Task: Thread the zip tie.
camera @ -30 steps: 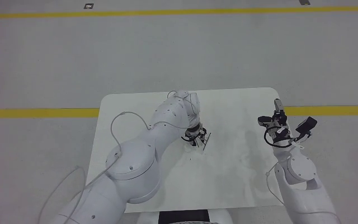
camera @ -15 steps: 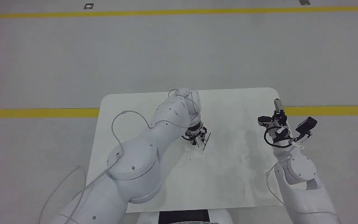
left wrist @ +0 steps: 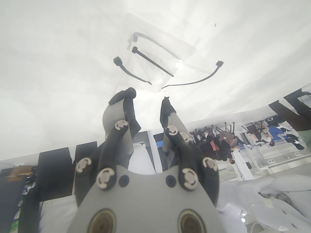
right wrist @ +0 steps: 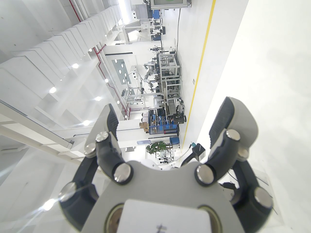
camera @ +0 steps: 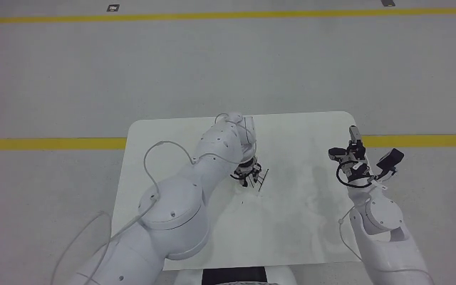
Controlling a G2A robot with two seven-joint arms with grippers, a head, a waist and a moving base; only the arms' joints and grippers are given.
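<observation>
Jaws of the left arm part-open with nothing between them, black fingertips [left wrist: 127, 101] low over the counter [left wrist: 60, 37] at mid-frame in the left wrist view, just short of the tail ends of the zip ties [left wrist: 153, 62]. Barely shifted over the last second: from the top, only a slight drift of the elbow and cable, tips parked at the same spot beside the ties at frame centre. Reads as fine alignment rather than progress; no tie lifted, no tail fed through a head, threading not yet begun. Nearest, a short tie [left wrist: 133, 73] just above the left-hand fingertip; to the right, a curved tie [left wrist: 194, 81] with its tail close to the other fingertip. Right jaws wide open and empty, pads [right wrist: 216, 122] unmoved, held by the right edge of the counter and aimed out at the hall. Hard to make out: a clear plastic bag [left wrist: 165, 37], traced only by glints and creases, over or under the middle ties; a thin fourth tie [left wrist: 155, 43] near its upper edge, inside or not unclear; contact between tips and counter impossible to judge; from the top, the ties a mere dark tangle.
</observation>
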